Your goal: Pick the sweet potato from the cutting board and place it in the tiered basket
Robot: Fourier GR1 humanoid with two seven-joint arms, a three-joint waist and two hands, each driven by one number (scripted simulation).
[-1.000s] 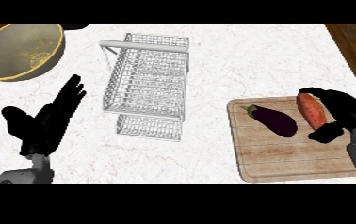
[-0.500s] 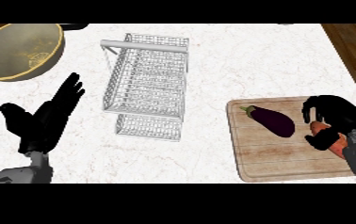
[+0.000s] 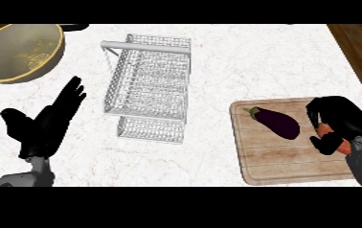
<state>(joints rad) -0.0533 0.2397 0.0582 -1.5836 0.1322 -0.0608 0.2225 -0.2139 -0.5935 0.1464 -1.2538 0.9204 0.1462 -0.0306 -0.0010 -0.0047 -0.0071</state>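
Note:
On the wooden cutting board [image 3: 283, 160] at the lower right lies the orange sweet potato [image 3: 332, 137], mostly hidden. My right hand [image 3: 336, 120] is curled round it from above, so only orange slivers show under the fingers. The white wire tiered basket [image 3: 151, 85] stands in the middle of the counter, well to the left of the board. My left hand [image 3: 48, 124] rests open at the lower left, fingers pointing up, holding nothing.
A dark purple eggplant [image 3: 276, 122] lies on the board just left of my right hand. A brass-coloured bowl [image 3: 25, 54] sits at the upper left corner. A wooden edge [image 3: 350, 38] shows at the upper right.
My right hand has come down over the sweet potato and its fingers have curled round it, hiding most of it. The left hand has barely shifted.

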